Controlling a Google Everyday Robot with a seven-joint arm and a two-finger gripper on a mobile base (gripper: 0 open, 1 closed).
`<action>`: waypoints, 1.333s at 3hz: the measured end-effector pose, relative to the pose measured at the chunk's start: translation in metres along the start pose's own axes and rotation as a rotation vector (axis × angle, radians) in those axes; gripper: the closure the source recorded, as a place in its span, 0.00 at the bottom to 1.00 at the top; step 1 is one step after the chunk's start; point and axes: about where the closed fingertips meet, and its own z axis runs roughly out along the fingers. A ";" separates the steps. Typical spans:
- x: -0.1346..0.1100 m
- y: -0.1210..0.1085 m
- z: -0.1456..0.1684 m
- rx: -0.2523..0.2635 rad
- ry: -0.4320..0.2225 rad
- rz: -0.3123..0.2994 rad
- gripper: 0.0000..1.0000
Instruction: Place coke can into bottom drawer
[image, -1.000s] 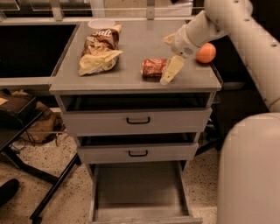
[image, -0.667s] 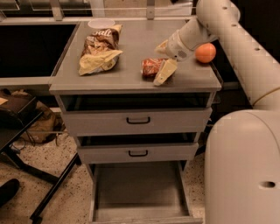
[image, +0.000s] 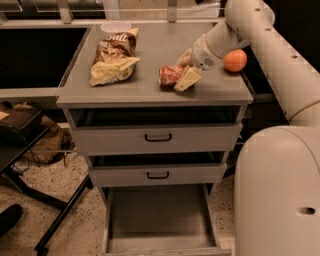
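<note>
Camera view, gripper (image: 182, 71) fingers apart around coke can (image: 169, 75) on cabinet top (image: 150, 87), bottom drawer (image: 157, 215) open, speckled floor (image: 75, 225)

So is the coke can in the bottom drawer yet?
Not yet. Done: the bottom drawer is pulled open. In hand: the gripper is at the coke can lying on the cabinet top. Left: lift it and lower it into the drawer.

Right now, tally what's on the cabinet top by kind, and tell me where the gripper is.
Coke can: 1
Chip bag: 1
Orange: 1
White round container, back edge: 1
Total: 4
Gripper: at the right end of the can, low over the cabinet top.
</note>
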 end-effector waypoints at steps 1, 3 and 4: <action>-0.007 0.010 -0.008 0.018 0.005 -0.012 0.88; -0.026 0.074 -0.051 0.121 -0.062 -0.009 1.00; -0.002 0.133 -0.024 0.066 -0.131 0.024 1.00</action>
